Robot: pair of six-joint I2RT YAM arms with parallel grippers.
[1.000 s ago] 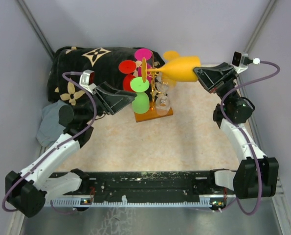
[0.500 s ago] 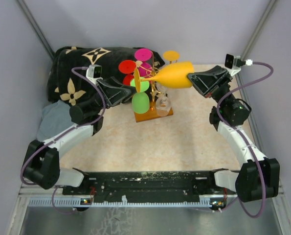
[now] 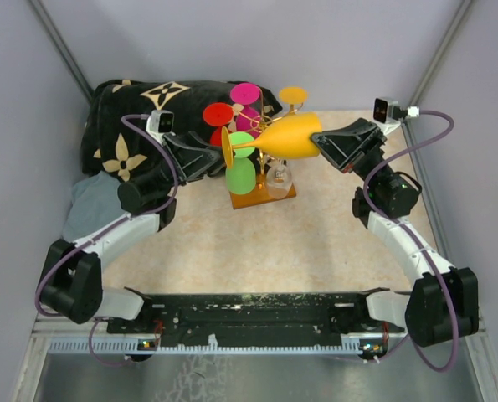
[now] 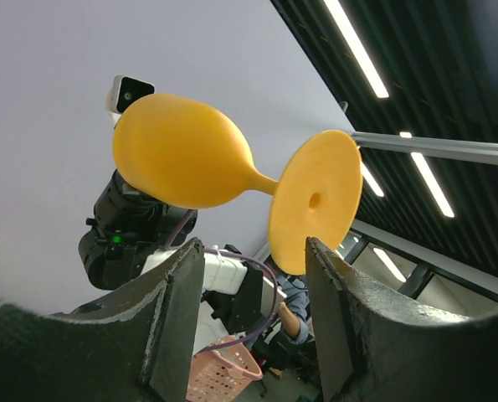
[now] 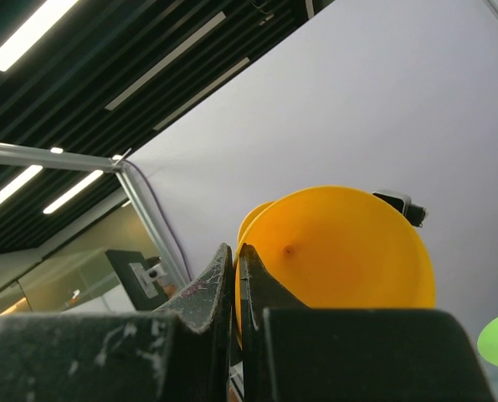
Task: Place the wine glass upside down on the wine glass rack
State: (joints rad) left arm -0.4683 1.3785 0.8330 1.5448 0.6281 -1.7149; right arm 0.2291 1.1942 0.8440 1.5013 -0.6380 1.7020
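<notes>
Two robot arms meet over one wine glass rack (image 3: 262,198), a gold wire tree on an orange-brown wooden base, standing on the speckled table (image 3: 332,243). One yellow-orange wine glass (image 3: 290,136) lies sideways in the air above the rack, its bowl to the right and its round foot to the left. The right gripper (image 3: 324,144) has its jaws pinched together on the rim of the bowl. The left gripper (image 3: 213,159) sits just left of the rack with its jaws apart and nothing between them; from its wrist camera the glass's foot shows above and beyond the two fingers (image 4: 173,310). Whether the held glass touches the wire cannot be told.

Four round feet show on the rack, facing up: one red (image 3: 218,113), one magenta (image 3: 245,94), one orange (image 3: 293,94), one green (image 3: 242,144). One clear glass (image 3: 278,177) hangs low by the base. One black flower-patterned blanket (image 3: 140,109) and one grey cloth (image 3: 88,209) lie at far left.
</notes>
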